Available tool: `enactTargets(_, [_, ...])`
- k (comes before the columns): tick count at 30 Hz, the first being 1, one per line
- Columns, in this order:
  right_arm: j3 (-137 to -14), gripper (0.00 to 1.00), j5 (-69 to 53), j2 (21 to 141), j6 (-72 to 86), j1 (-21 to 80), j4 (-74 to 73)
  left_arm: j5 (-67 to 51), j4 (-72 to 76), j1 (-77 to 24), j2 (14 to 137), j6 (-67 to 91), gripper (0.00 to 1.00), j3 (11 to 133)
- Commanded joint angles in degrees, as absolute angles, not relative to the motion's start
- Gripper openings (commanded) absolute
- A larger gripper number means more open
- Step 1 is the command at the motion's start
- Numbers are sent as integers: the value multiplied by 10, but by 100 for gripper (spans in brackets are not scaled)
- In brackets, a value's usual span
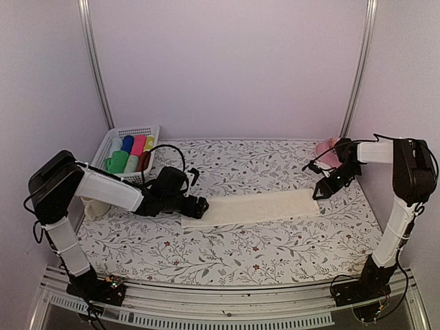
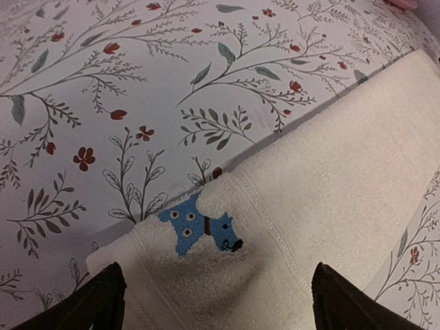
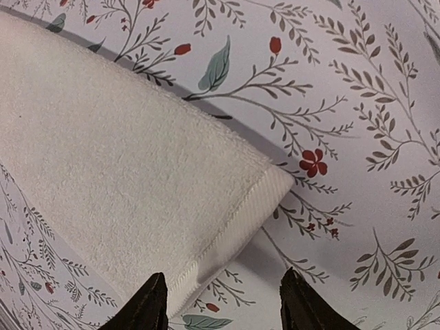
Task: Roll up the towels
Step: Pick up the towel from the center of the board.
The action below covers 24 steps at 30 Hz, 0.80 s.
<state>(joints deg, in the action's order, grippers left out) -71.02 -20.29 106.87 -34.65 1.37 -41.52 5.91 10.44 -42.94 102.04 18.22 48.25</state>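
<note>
Cream towel (image 2: 330,199), blue dog patch (image 2: 201,230), flat on floral cloth (image 2: 103,103).

Floral-print table (image 1: 275,251), cream towel (image 1: 254,206) flat mid-table, basket (image 1: 135,130) back-left, pink dish (image 1: 326,152) back-right

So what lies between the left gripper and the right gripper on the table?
The long cream-white terry towel strip lies flat on the floral tablecloth, spanning the stretch between left gripper and right gripper; the top view shows it whole.
</note>
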Motion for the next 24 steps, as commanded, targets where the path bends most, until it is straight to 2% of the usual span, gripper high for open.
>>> enactTargets(1, [-665, 56, -230, 1062, -331, 12, -419, 81, 94, -439, 981, 183, 96, 482])
enactTargets(9, [-643, 58, -232, 1080, -317, 20, -401, 125, 72, -463, 934, 188, 97, 468])
enactTargets(15, [-629, 52, -202, 1099, -303, 47, -374, 162, 56, -475, 909, 189, 97, 459])
enactTargets(20, [-620, 31, -160, 1108, -292, 52, -346, 177, 48, -478, 891, 190, 97, 449])
enactTargets(22, [-616, 18, -152, 1110, -291, 52, -337, 185, 44, -481, 885, 190, 97, 448])
enactTargets(23, [-614, 8, -149, 1112, -290, 51, -334, 191, 41, -483, 883, 190, 97, 447])
enactTargets(24, [-614, 3, -151, 1111, -290, 51, -332, 196, 38, -484, 881, 189, 97, 447])
